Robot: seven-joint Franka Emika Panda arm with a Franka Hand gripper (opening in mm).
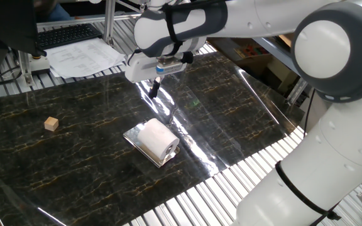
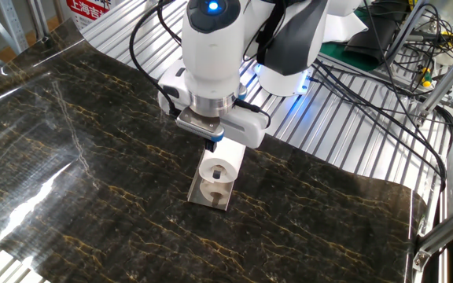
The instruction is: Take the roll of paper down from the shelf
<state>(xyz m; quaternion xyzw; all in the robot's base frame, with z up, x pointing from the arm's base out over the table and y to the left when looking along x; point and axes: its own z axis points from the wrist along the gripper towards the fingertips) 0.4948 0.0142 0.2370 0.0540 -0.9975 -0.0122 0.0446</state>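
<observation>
Jaws (pressed together) above roll of paper (image 1: pixel 158 139), lying on shelf (image 1: pixel 132 135)

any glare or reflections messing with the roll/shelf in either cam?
One fixed view: bright glare streak on the plastic sheet right beside the roll; roll itself clear. The other fixed view: shelf mirrors the roll's end; blue light glows at the arm's base.

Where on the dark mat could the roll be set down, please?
Bare mat lies between the wooden cube and the shelf, and in front of the shelf toward the near edge. Behind the roll of paper it is crowded: the hand hangs there.
</observation>
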